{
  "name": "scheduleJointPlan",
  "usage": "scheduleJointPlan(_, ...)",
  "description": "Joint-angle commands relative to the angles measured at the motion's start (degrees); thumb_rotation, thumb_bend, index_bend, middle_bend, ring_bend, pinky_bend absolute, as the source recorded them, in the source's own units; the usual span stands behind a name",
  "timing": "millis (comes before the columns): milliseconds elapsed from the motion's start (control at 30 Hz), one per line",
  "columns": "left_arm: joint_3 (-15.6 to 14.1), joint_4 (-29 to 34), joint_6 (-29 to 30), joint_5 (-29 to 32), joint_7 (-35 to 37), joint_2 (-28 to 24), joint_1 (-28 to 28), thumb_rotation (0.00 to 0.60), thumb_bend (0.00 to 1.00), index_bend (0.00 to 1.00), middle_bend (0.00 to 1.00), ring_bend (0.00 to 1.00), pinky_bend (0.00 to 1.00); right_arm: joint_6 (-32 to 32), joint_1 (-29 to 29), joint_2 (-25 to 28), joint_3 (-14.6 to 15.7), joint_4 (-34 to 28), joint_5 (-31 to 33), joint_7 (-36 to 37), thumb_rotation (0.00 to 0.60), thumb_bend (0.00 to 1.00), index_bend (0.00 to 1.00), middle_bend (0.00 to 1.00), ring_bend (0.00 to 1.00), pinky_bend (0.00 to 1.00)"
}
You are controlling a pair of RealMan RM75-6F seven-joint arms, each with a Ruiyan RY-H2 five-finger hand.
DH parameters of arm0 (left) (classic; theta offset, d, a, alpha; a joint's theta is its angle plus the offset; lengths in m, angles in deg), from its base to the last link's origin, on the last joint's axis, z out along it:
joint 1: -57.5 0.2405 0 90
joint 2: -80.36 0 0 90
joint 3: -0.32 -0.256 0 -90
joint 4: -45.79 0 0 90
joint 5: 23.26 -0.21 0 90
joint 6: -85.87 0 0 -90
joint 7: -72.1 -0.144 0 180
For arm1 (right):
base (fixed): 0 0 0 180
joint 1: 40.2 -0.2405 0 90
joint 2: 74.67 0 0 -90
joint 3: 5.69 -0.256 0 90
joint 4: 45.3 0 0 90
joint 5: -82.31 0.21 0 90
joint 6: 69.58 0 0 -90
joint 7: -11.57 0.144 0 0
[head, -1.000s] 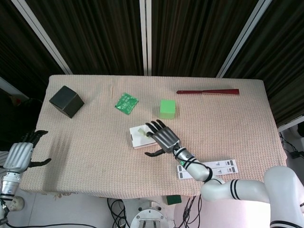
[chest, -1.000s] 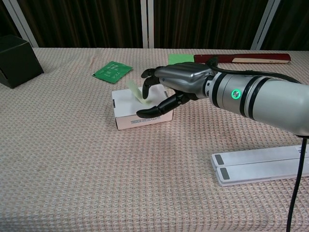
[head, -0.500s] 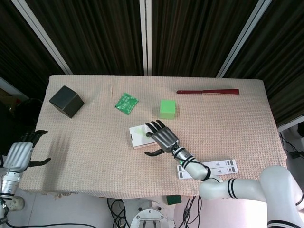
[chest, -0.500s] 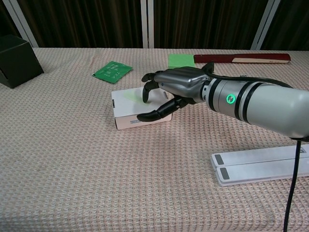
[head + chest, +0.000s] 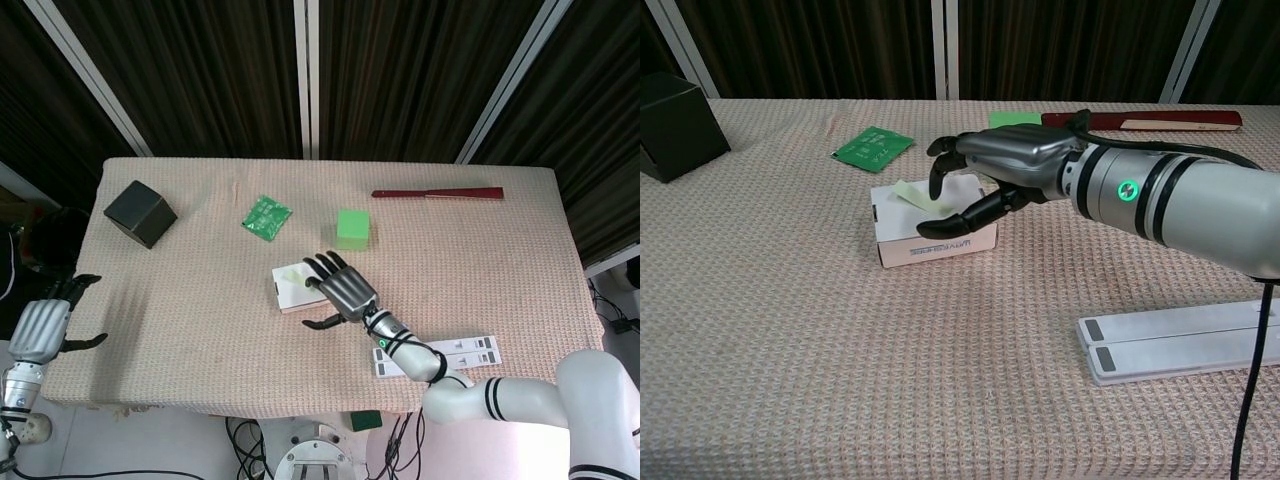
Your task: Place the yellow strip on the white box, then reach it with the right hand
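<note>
Bright, even overhead light; soft shadows.

white box: dark printed line along its front side, too small to read | white strips at the table's near right: grey squares at the ends, no legible text | right arm: lit green round sign, no letters
</note>
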State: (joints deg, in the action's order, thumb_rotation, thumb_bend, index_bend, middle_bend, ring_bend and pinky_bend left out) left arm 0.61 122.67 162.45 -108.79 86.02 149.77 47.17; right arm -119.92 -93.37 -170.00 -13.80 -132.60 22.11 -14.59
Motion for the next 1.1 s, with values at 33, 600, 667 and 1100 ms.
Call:
scheduleJointPlan(33,0.02,-0.04,-0.10,0.07,0.02,0.04,-0.03,0.572,0.00,0.16,0.16,0.05,0.18,0.37,-0.08,-0.12,0.13,0.41,0.42,-0.28,0.181,0.21,0.29,0.00,0.00,0.00)
scheduleJointPlan(600,0.02,-0.61,-0.24,0.34,0.67,0.02,0.22,0.574,0.00,0.16,0.16,0.05,0.18,1.96,-0.93,-2.19,-0.05,2.89,2.20,-0.28,0.181,0.21,0.29,0.00,0.00,0.00)
scheduleJointPlan(667,0.02,-0.78,-0.24,0.36,0.86,0.08,0.26,0.575,0.00,0.16,0.16,0.05,0.18,1.32,-0.78,-2.15,-0.37,2.82,1.68,0.10,0.181,0.21,0.29,0.00,0.00,0.00)
scheduleJointPlan(1100,0.03,-1.29,-0.72,0.46,1.24,0.27,0.16,0.574,0.00,0.17,0.16,0.05,0.18,1.82,-1.07,-3.12,-0.38,4.49,2.96,-0.94,0.180,0.22,0.29,0.00,0.00,0.00)
